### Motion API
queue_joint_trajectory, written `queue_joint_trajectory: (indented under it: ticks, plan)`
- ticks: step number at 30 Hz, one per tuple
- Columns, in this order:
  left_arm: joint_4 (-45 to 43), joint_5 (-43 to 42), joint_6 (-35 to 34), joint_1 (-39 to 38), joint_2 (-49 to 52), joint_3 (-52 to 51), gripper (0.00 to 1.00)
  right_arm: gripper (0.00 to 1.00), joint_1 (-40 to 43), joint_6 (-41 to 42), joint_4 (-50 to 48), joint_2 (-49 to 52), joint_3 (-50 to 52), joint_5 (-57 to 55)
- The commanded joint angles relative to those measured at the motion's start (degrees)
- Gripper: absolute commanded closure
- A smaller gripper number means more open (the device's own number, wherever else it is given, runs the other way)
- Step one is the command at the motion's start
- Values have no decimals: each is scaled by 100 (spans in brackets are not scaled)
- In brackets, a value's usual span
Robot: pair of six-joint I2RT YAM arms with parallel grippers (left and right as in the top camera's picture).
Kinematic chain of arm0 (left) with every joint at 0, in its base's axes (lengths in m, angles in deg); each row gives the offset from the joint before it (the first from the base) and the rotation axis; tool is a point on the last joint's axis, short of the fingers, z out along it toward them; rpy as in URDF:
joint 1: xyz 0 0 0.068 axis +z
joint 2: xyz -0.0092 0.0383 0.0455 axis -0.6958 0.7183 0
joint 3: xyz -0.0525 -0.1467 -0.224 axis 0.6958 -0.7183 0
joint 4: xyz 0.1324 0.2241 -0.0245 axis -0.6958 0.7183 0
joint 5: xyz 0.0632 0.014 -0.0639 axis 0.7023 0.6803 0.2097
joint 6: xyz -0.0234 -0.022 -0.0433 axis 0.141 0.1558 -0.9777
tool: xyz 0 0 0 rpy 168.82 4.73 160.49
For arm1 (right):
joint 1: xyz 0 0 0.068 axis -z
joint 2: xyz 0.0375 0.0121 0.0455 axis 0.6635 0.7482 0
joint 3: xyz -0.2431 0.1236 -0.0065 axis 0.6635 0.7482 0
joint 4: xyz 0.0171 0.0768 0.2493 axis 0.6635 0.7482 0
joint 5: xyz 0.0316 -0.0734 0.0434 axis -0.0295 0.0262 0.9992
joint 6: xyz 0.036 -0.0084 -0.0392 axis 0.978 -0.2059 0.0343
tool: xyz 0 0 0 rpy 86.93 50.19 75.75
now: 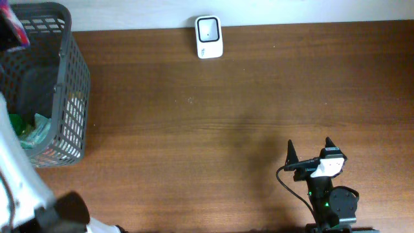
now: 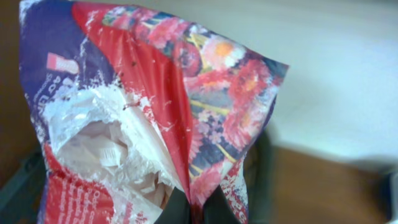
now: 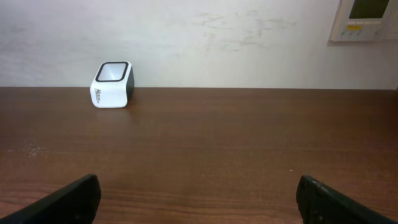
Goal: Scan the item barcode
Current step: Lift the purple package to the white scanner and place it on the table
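Where mesh basket (image 1: 71, 97) stands, crinkled floral packet (image 2: 155, 106), boxy scanner (image 1: 209, 37).

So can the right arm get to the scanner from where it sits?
Probably yes: only bare table lies between its open hand and the scanner, though it may be a long stretch.

Left end effector clamped, right end effector (image 1: 309, 141) splayed

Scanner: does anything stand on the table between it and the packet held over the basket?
Nothing visible does. From the packet at the basket to the scanner lies only bare table.
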Motion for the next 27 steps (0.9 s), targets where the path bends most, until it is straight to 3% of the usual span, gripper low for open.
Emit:
queue_joint_trajectory:
  ticks: [1, 3, 5, 9, 11, 15, 19, 23, 27]
  plan:
    - [-291, -2118, -1123, 7, -610, 66, 100, 1, 37, -15, 7, -35, 50, -50]
    - [-498, -3386, -1585, -151, -651, 63, 100, 1, 37, -15, 7, -35, 50, -50]
    - [-251, -3462, -2061, -640, -640, 7, 100, 1, 37, -15, 7, -35, 50, -50]
    - [107, -3462, -2026, -1670, -553, -197, 100, 1, 37, -15, 7, -35, 50, -50]
    - [426, -2988, -2028, -2306, -422, -267, 100, 1, 37, -13, 7, -35, 50, -50]
    - [1434, -494, -2035, -3552, 149, -269, 100, 1, 37, -15, 7, -33, 50, -50]
    - [2267, 732, -2037, -4489, 1102, -269, 100, 1, 37, -15, 7, -35, 50, -50]
    - [2605, 728, -2076, -5053, 2127, -269, 100, 1, 37, -15, 7, -33, 50, -50]
    - [2122, 739, -2079, -5316, 2997, -269, 100, 1, 37, -13, 7, -35, 50, -50]
